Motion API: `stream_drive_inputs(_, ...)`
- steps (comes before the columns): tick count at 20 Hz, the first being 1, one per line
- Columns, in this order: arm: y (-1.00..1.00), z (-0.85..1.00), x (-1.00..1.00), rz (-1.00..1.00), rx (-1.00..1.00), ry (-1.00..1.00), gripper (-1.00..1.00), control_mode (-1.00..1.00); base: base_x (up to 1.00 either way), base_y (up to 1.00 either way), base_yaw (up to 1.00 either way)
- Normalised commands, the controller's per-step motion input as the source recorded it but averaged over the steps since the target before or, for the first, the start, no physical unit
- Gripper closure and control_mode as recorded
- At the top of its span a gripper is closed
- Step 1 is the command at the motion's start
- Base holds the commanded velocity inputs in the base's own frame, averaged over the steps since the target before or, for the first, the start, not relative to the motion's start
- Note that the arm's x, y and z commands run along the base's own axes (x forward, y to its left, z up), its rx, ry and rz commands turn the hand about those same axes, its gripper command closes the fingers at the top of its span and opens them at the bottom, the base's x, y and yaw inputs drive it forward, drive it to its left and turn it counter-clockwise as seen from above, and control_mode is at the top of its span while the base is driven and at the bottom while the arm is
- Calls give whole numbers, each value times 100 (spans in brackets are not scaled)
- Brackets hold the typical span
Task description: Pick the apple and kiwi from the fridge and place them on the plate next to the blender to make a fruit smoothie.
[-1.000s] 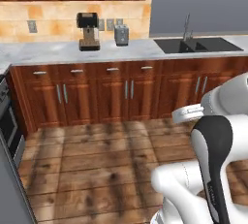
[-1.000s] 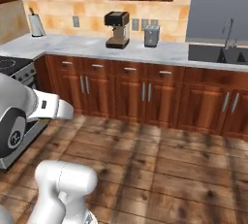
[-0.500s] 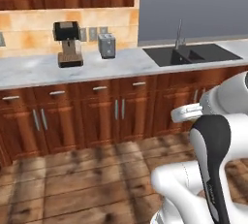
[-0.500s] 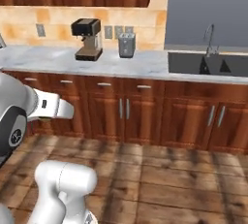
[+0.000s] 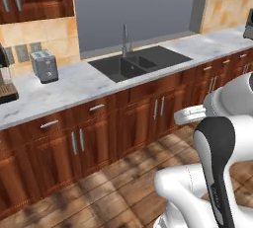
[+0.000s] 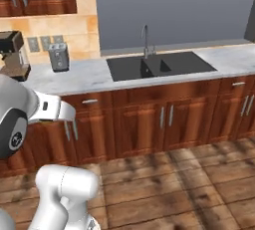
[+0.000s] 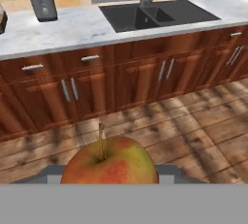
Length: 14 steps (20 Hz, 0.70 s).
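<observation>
The apple (image 7: pixel 110 160), red and yellow-green with a thin stem, sits at the very bottom of the hand view, close to the camera. My gripper (image 7: pixel 109 173) is shut on it, and the fruit hides the fingertips. The apple hangs above the wooden floor, facing the lower cabinets. My white arm is folded low at the right of the left base view (image 5: pixel 217 138) and at the left of the right base view (image 6: pixel 30 114). The kiwi, the fridge and the plate are out of view.
A marble counter (image 5: pixel 74 86) with a black sink (image 5: pixel 138 61) and tap runs over brown cabinets (image 6: pixel 164 114). A toaster (image 5: pixel 44 66) and a coffee machine (image 6: pixel 12 55) stand left of the sink. A dark appliance (image 5: pixel 248 24) is cut by the right edge; I cannot tell if it is the blender.
The whole picture has slid left as the base moved: coffee machine and toaster went from centre to the left edge, and the sink now sits in the middle.
</observation>
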Motion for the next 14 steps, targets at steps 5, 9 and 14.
stream_drive_inputs(5, 0, 0, 0, 0, 0, 0, 100, 100, 92, -31, -54)
stream_drive_inputs(9, 0, 0, 0, 0, 0, 0, 100, 100, 100, -36, -48)
stream_drive_inputs(14, 0, 0, 0, 0, 0, 0, 100, 100, 100, -36, -50)
